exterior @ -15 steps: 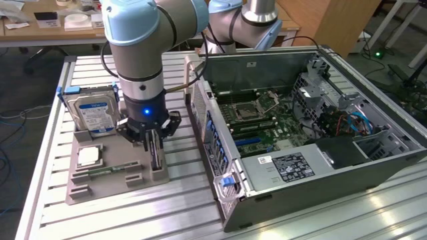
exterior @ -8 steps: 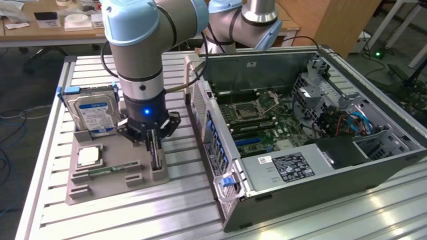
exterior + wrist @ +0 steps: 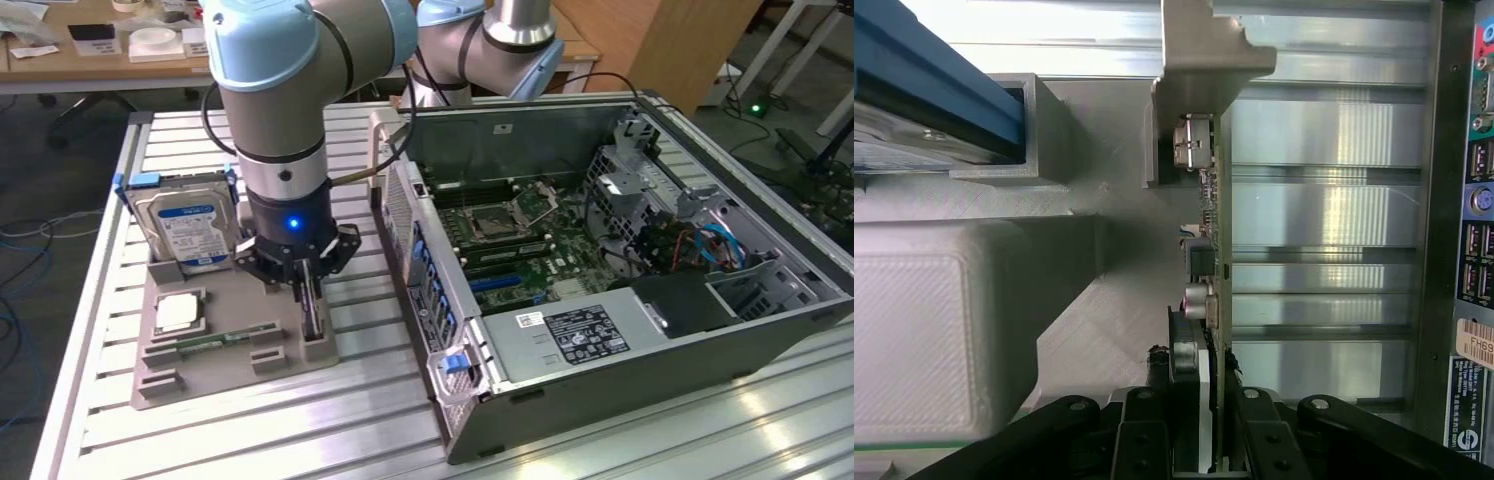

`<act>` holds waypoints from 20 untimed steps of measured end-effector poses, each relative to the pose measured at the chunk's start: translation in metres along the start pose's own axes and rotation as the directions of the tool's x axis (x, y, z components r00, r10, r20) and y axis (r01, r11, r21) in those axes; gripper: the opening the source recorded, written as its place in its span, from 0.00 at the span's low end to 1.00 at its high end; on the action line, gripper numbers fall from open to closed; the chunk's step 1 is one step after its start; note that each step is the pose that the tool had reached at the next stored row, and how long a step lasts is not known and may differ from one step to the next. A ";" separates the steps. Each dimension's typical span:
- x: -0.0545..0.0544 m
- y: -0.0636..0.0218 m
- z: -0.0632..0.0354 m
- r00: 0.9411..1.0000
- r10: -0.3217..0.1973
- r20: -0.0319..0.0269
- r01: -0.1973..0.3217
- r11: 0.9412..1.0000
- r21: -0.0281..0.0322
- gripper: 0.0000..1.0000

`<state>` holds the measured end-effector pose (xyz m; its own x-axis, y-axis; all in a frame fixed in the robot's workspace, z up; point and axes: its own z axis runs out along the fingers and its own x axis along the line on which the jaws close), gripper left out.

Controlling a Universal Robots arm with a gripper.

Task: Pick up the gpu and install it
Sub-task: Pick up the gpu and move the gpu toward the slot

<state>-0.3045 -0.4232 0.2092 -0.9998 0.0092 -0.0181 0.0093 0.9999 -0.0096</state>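
Gripper (image 3: 1206, 420) straddles upright gpu (image 3: 1216, 230) directly beneath, its long axis lying along the jaw gap (clamped).

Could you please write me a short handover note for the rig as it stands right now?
Gripper: down over the gpu's top edge; it has a grip on it.
gpu: stands on edge in the grey holder, beside the open computer case.
Also in the holder: hard drive and memory stick.
Done: the arm has reached the gpu.
Left: the gpu is not lifted and not in the case, so the pick and the install both remain.
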 end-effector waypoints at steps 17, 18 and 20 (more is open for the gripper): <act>0.000 -0.0001 -0.0196 1.000 0.000 0.000 0.000 1.000 -0.011 0.28; 0.000 -0.0002 -0.0240 1.000 0.000 0.000 0.000 1.000 -0.011 0.28; -0.001 -0.0003 -0.0332 1.000 0.000 0.000 0.000 1.000 -0.012 0.28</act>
<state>-0.3045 -0.4232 0.2424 -0.9998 0.0094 -0.0179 0.0093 1.0000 0.0028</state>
